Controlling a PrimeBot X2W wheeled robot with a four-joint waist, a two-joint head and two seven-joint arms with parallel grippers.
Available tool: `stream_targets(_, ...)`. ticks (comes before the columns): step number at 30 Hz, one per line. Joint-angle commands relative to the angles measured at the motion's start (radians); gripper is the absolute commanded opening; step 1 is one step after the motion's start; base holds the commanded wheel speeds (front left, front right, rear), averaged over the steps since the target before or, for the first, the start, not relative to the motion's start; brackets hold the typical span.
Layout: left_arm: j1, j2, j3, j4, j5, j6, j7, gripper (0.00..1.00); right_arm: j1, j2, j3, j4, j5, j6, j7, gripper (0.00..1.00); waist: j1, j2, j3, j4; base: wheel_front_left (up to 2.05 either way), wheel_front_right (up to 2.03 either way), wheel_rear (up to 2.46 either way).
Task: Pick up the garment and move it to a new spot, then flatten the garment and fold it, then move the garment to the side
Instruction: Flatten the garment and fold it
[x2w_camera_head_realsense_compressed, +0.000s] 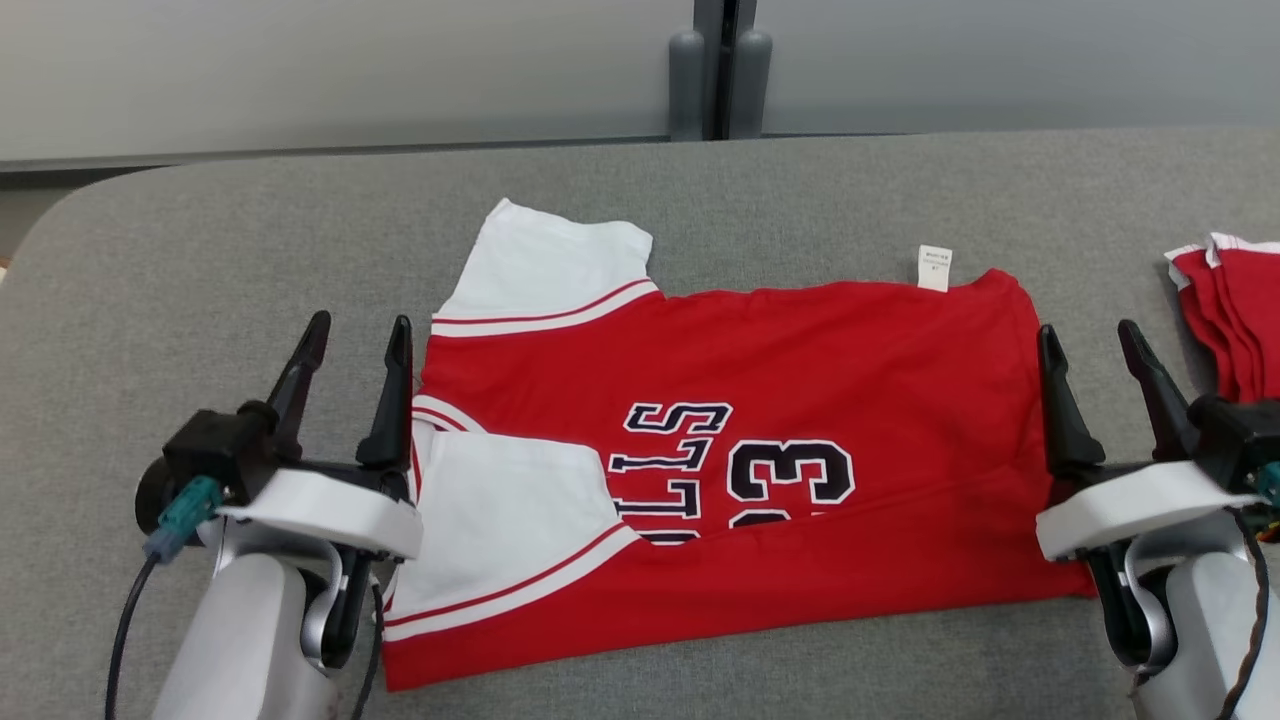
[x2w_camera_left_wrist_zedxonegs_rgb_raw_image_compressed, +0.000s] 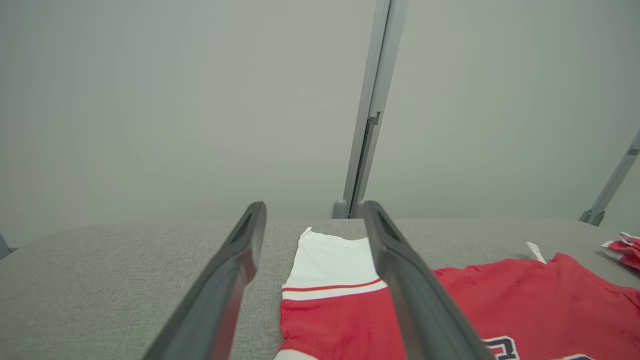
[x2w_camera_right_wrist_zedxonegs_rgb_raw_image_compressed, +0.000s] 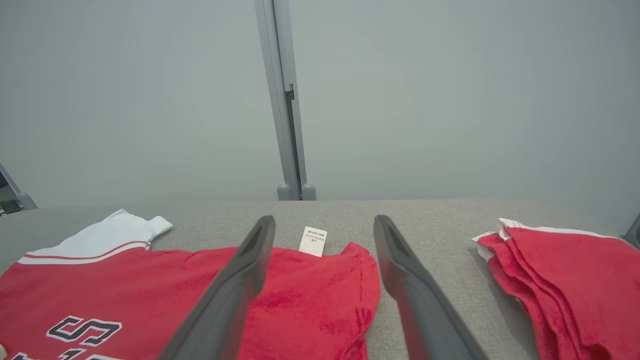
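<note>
Left claw (x2w_camera_head_realsense_compressed: 361, 321) agape beside garment (x2w_camera_head_realsense_compressed: 800, 370)

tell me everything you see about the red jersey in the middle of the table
The jersey is soft red fabric with white sleeves trimmed in red stripes, dark white-outlined lettering and a small white tag at its far edge. It lies flat and sideways on the grey table, its near side folded over so part of the lettering is hidden. The left gripper and right gripper stand at its two ends, fingers open, holding nothing; whether they touch the cloth is unclear.
</note>
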Motion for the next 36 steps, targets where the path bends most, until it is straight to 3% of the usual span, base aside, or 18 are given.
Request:
stream_targets(1, -0.019, 0.012, 0.001, 0.009, 0.001, -0.001, 0.001, 1.0, -0.011, -0.001, 0.001, -0.003, -0.008, -0.002, -0.007, 1.0, 0.0, -0.0001, 0.045, -0.022, 0.0, 0.0, 0.0)
stream_targets(6, -0.194, 0.074, -0.057, 0.141, 0.003, -0.011, 0.076, 1.0, -0.097, 0.002, 0.034, -0.022, -0.025, -0.002, 0.0, 1.0, 0.0, -0.0001, 0.147, -0.054, 0.0, 0.0, 0.0)
stream_targets(9, -0.3, 0.14, -0.153, 0.206, 0.01, -0.01, 0.156, 1.0, -0.15, 0.005, 0.058, -0.022, -0.032, -0.002, 0.004, 1.0, 0.0, -0.0001, 0.198, -0.083, 0.0, 0.0, 0.0)
stream_targets(24, -0.737, 0.488, -0.552, 0.287, -0.268, -0.01, 0.478, 1.0, -0.36, 0.074, 0.159, 0.028, -0.031, -0.002, -0.041, 1.0, 0.0, -0.0001, 0.37, -0.239, 0.0, 0.0, 0.0)
stream_targets(30, -0.804, 0.561, -0.671, 0.294, -0.352, -0.01, 0.551, 1.0, -0.371, 0.089, 0.162, 0.065, -0.017, -0.002, -0.068, 1.0, 0.0, -0.0001, 0.384, -0.265, 0.0, 0.0, 0.0)
stream_targets(36, -0.832, 0.593, -0.748, 0.318, -0.412, -0.01, 0.563, 1.0, -0.354, 0.102, 0.167, 0.09, -0.006, -0.002, -0.087, 1.0, 0.0, -0.0001, 0.392, -0.284, 0.0, 0.0, 0.0)
